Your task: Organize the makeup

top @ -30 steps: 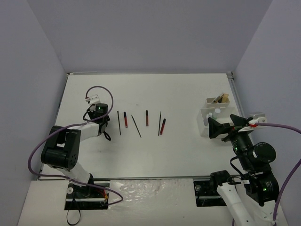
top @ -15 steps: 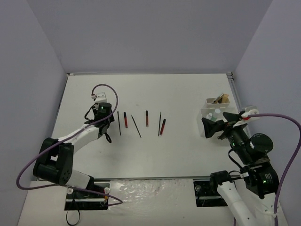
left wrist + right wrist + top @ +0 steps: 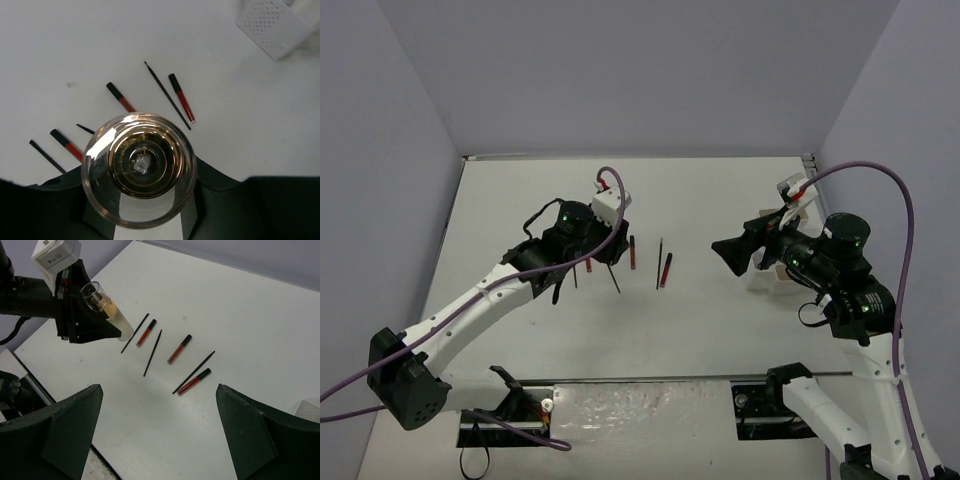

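My left gripper [image 3: 603, 243] is shut on a beige bottle [image 3: 139, 167] with a clear cap and gold collar. It holds the bottle in the air over the left end of a row of sticks. The bottle also shows in the right wrist view [image 3: 106, 309]. Several thin sticks lie on the white table: red ones [image 3: 146, 332] [image 3: 179, 349] [image 3: 194, 381] and black ones [image 3: 153, 353] [image 3: 194, 372]. In the top view the left ones are partly hidden under my left arm. My right gripper [image 3: 728, 256] is open and empty, above the table to the right of the sticks.
The white perforated tray [image 3: 272, 27] stands at the right of the table. In the top view it is mostly hidden behind my right arm, with tan pieces [image 3: 800, 207] showing in it. Grey walls close in the table.
My left arm has swung from the far left toward the middle and risen over the sticks. My right gripper has moved left, away from the tray.
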{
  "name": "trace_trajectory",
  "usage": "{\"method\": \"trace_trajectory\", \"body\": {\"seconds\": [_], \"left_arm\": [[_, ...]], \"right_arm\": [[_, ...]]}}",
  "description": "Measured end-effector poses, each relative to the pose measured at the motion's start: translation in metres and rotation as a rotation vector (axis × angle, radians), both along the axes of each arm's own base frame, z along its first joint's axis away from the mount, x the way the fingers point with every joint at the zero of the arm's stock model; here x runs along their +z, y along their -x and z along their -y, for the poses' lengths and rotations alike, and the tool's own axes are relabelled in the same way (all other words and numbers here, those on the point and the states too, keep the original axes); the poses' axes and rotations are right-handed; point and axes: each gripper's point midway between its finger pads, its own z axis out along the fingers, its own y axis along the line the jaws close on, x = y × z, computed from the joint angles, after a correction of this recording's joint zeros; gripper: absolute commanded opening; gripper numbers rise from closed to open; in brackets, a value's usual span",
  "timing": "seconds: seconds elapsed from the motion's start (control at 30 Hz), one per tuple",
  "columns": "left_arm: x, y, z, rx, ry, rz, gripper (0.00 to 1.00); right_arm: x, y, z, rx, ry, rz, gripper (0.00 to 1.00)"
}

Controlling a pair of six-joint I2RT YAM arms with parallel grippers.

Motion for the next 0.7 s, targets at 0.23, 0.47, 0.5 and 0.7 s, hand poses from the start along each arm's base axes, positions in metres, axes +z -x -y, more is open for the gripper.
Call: {"method": "trace_trajectory", "body": {"seconds": [0.23,0.47,0.5,0.7], "left_arm": [[0.027,0.047,0.031,-0.292,-0.022,-0.055,0.00],[0.046,0.071,0.041,-0.472,-0.020,-0.069,0.00],[0.047,0.074,0.042,-0.496,-0.021,-0.073,0.00],[0.049,0.086,0.050,-0.617,-0.029,-0.107,0.00]], "right_arm": [[-0.001,-0.007,-0.019,0.096,-0.018,-0.045,0.91],[0.002,-0.006,-0.056,0.245,-0.037,-0.033,0.90],[0.000,-0.005,-0.064,0.271,-0.033,-0.038,0.90],[-0.014,0.001,-0.109,0.414,-0.009,-0.047,0.83]]}}
